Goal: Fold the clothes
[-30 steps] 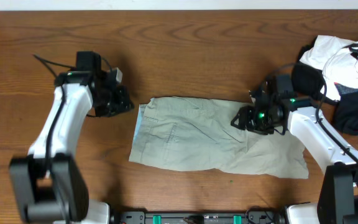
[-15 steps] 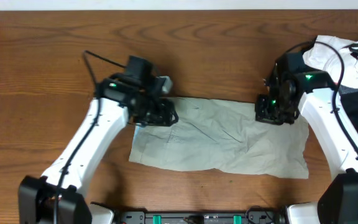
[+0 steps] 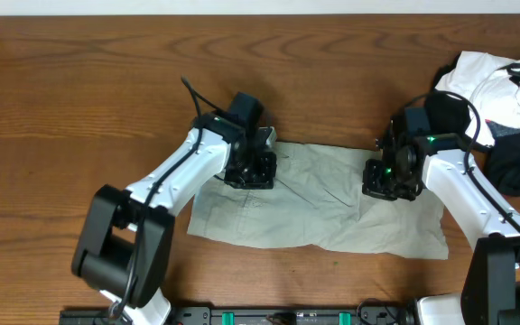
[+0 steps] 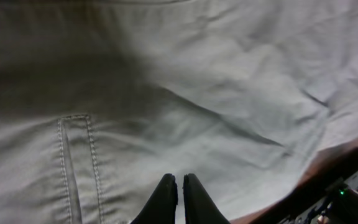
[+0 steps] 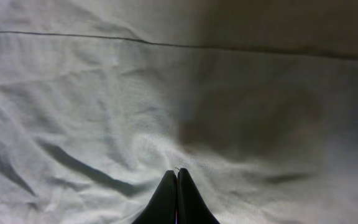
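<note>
Clothes (image 3: 319, 208) lie spread and wrinkled on the tabletop (image 3: 61, 81), near its front edge, with both arms reaching over them. A heap (image 3: 504, 90) of black and white garments sits at the far right. The left arm (image 3: 174, 171) stretches diagonally in over the cloth's upper left corner. The right arm (image 3: 468, 194) bends inward over its upper right part. The left gripper (image 4: 179, 179) points at the fabric near a stitched pocket seam (image 4: 76, 162), its fingers almost together. The right gripper (image 5: 177, 173) is pressed together, with its tips at a small crease.
</note>
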Controlling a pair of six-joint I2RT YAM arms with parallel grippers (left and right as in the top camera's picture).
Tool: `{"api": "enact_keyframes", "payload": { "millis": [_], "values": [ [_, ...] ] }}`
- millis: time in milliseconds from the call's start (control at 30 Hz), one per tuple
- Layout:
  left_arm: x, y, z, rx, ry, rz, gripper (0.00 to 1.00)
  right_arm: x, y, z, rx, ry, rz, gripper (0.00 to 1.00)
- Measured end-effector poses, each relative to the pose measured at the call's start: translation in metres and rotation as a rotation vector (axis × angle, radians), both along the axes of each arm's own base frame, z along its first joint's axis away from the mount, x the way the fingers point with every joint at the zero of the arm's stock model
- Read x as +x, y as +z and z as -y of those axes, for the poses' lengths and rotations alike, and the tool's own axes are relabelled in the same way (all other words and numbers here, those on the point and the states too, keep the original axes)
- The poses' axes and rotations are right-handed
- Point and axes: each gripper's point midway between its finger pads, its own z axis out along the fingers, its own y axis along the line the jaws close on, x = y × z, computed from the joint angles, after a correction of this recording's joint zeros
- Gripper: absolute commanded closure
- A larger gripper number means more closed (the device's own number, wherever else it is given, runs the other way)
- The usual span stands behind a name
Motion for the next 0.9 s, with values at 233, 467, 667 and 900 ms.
{"api": "enact_keyframes", "payload": {
  "millis": [233, 467, 667, 900],
  "values": [
    [-0.004, -0.026, -0.013, 0.095, 0.011, -0.052, 0.91, -0.002, -0.01, -0.001, 0.009, -0.007, 0.009, 0.86],
    [-0.009, -0.053, -0.018, 0.144, 0.01, -0.113, 0.92, -0.01, -0.022, 0.007, 0.009, -0.033, -0.007, 0.97],
    [-0.009, -0.055, -0.021, 0.145, 0.018, -0.13, 0.92, -0.015, -0.028, 0.019, -0.01, -0.069, -0.025, 0.98],
    [-0.003, -0.056, -0.039, 0.167, 0.07, -0.153, 0.91, -0.015, -0.029, 0.031, -0.02, -0.108, -0.031, 0.95]
  ]
}}
